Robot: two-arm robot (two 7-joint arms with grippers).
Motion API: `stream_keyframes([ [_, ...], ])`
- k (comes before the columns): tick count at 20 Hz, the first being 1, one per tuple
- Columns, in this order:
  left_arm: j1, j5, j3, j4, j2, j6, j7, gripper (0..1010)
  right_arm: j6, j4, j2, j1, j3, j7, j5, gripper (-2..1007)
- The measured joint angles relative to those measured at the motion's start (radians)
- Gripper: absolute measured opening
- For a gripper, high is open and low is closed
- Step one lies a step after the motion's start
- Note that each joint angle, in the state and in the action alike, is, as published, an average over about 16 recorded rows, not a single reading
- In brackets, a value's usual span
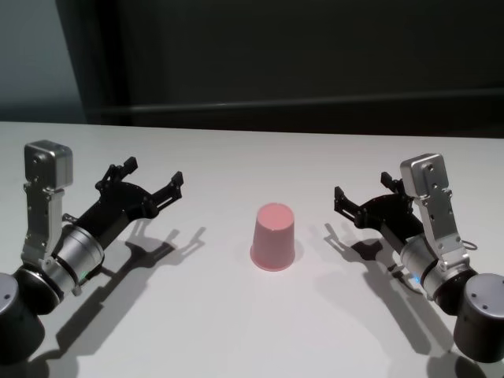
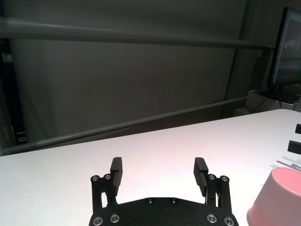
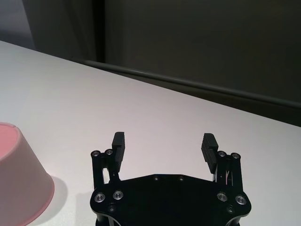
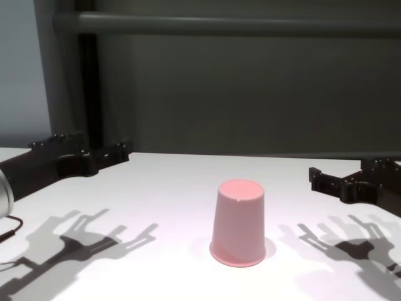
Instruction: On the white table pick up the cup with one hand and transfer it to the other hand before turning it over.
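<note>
The cup (image 1: 274, 236) stands upside down on the white table (image 1: 236, 331), its narrow base facing up and its wider rim flat against the surface, roughly midway between the two arms and touched by neither. It throws a faint shadow onto the tabletop around its rim. In the chest view the pink tumbler (image 4: 238, 222) sits alone near the middle of the table, with the shadows of both arms falling on the surface to either side of it. The left gripper (image 1: 152, 178) hovers above the table to the cup's left, well apart from it, with its jaws spread wide and nothing between them; its wrist view shows the two black fingers (image 2: 116, 175) parted over bare tabletop and the cup at the edge of the frame. The right gripper (image 1: 364, 193) hangs on the cup's other side, likewise apart from it, jaws released and holding nothing, its fingers (image 3: 209, 147) parted over the white surface.
</note>
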Motion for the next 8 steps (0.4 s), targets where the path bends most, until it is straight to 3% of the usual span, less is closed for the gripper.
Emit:
stream_keyframes([
  [8, 0.0, 0.0, 0.0, 0.0, 0.0, 0.0, 0.0, 1001, 0.0, -0.001, 0.001, 0.001, -0.001, 0.0, 0.0, 1002],
])
